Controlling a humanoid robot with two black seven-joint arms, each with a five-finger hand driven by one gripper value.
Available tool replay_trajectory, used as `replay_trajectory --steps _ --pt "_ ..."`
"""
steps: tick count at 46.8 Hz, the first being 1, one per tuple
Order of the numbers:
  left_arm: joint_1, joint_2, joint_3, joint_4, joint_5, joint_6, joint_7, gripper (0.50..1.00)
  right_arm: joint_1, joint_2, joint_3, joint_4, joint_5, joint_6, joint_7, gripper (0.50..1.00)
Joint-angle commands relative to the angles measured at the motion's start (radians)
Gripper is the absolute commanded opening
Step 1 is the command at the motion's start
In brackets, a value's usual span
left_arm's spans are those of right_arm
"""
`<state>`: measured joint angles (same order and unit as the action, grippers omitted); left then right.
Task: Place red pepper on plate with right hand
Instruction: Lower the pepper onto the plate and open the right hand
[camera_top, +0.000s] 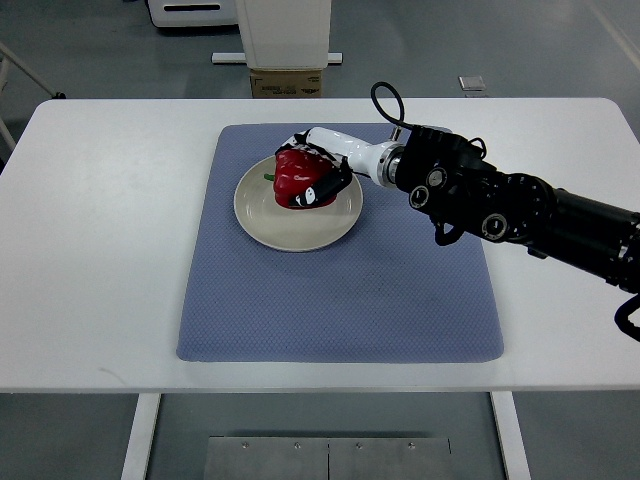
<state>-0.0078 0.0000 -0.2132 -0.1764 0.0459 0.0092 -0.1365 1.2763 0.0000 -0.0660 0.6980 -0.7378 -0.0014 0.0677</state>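
A red pepper (293, 178) with a green stem lies on a cream plate (290, 232) at the upper left of a blue mat. My right hand (318, 172) reaches in from the right over the plate, its fingers (322, 191) curled around the pepper. The pepper rests on or just above the plate; contact with the plate is hard to tell. The left arm does not show.
The blue mat (340, 300) covers the middle of a white table (100, 250). A cardboard box (287, 82) and a white stand base sit beyond the table's far edge. My right forearm (500, 205) crosses the mat's upper right corner.
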Motion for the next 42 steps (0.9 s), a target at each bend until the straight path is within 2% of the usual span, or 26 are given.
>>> replay_trajectory --steps 1,14,33,36,42 --pt "0.000 0.000 0.000 0.000 0.000 0.000 0.000 1.000 -0.011 0.000 0.002 -0.006 0.006 -0.014 -0.015 0.500" --pt "0.000 0.000 0.000 0.000 0.000 0.000 0.000 1.000 -0.034 0.000 0.032 -0.006 0.037 -0.028 -0.054 0.500" --pt "0.000 0.000 0.000 0.000 0.000 0.000 0.000 1.000 -0.038 0.000 0.038 0.003 0.044 -0.032 -0.043 0.500" --pt "0.000 0.000 0.000 0.000 0.000 0.000 0.000 1.000 -0.040 0.000 0.038 0.005 0.044 -0.032 -0.037 0.596" --pt "0.000 0.000 0.000 0.000 -0.001 0.000 0.000 1.000 -0.046 0.000 0.044 0.014 0.044 -0.031 -0.003 0.684"
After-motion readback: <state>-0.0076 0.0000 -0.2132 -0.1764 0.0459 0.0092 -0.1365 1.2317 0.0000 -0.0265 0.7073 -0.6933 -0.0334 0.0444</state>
